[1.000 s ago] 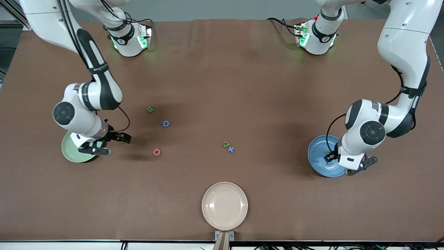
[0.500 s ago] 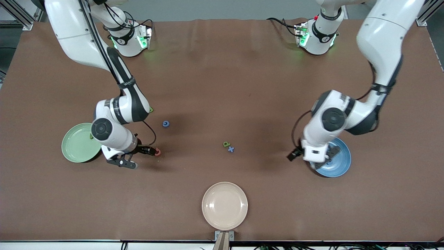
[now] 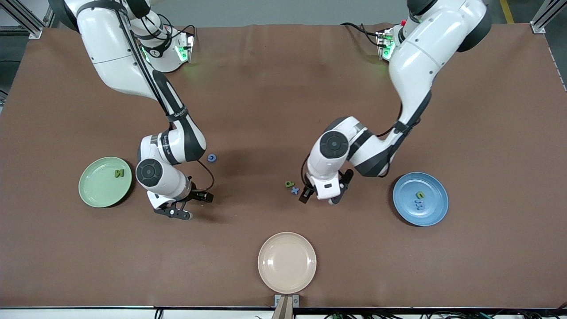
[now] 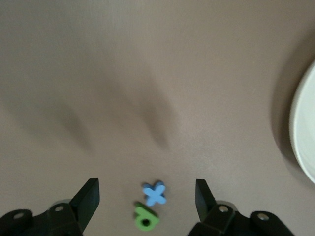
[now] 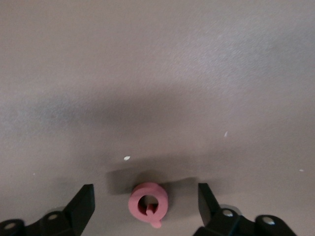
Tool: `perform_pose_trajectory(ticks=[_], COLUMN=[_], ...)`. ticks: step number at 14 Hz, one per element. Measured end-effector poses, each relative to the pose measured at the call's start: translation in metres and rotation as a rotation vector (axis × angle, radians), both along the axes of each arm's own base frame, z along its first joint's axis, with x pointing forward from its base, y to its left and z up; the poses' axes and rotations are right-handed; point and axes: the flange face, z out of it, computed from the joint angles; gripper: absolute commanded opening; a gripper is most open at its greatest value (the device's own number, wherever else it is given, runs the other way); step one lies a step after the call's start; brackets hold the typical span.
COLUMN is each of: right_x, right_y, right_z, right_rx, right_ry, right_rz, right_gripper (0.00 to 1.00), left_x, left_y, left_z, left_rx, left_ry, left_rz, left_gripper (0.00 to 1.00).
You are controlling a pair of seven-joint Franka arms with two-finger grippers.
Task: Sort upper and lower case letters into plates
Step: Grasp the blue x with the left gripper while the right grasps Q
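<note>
My right gripper (image 3: 189, 204) hangs open, low over the table beside the pale green plate (image 3: 95, 188). The right wrist view shows a red Q (image 5: 148, 202) lying between its open fingers (image 5: 145, 189), untouched. My left gripper (image 3: 320, 198) is open over the table's middle, next to a green p (image 3: 289, 183) and a blue x (image 3: 295, 190). Both letters, the p (image 4: 144, 219) and the x (image 4: 155, 193), lie between its open fingers (image 4: 146, 184). A green N (image 3: 119, 173) lies in the green plate. The blue plate (image 3: 432, 210) holds a green n (image 3: 420, 194) and a blue m (image 3: 418, 204). A blue G (image 3: 211, 157) lies by the right arm.
A cream plate (image 3: 287, 262) sits near the table's front edge, nearest the front camera; its rim (image 4: 305, 132) shows in the left wrist view. The right arm's forearm stretches over the table above the G.
Both arms swung in from their plates toward the table's middle. The right gripper went from the green plate to the red Q, the left from the blue plate to the p and x.
</note>
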Motion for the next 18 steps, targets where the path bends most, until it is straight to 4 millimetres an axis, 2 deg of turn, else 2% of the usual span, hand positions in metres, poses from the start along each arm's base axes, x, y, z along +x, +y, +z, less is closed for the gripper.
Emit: perform_pose_trajectory(ticks=[2, 5, 10, 14, 15, 16, 18], right_x=[-0.008, -0.011, -0.011, -0.010, -0.010, -0.010, -0.010], right_y=[0.009, 0.009, 0.007, 0.004, 0.004, 0.004, 0.004], right_z=[-0.007, -0.011, -0.008, -0.007, -0.007, -0.007, -0.007], right_rx=[-0.006, -0.012, -0.017, -0.019, -0.019, -0.019, -0.020], right_ry=[0.020, 0.037, 0.049, 0.050, 0.050, 0.050, 0.049], right_rz=[0.017, 0.019, 0.017, 0.013, 0.013, 0.013, 0.012], right_gripper=[0.76, 0.67, 0.54, 0.53, 0.53, 0.53, 0.53], left_x=[-0.002, -0.002, -0.004, -0.012, -0.014, -0.016, -0.017], left_y=[-0.016, -0.019, -0.019, -0.025, -0.028, -0.030, -0.032], left_z=[-0.019, -0.030, -0.041, -0.050, -0.050, -0.049, -0.049], left_rx=[-0.008, -0.020, -0.015, -0.009, -0.009, -0.009, -0.009], left_ry=[0.004, 0.030, 0.047, 0.059, 0.059, 0.058, 0.057], left_rz=[0.117, 0.214, 0.229, 0.218, 0.213, 0.209, 0.198], left_gripper=[0.84, 0.79, 0.70, 0.64, 0.59, 0.49, 0.20])
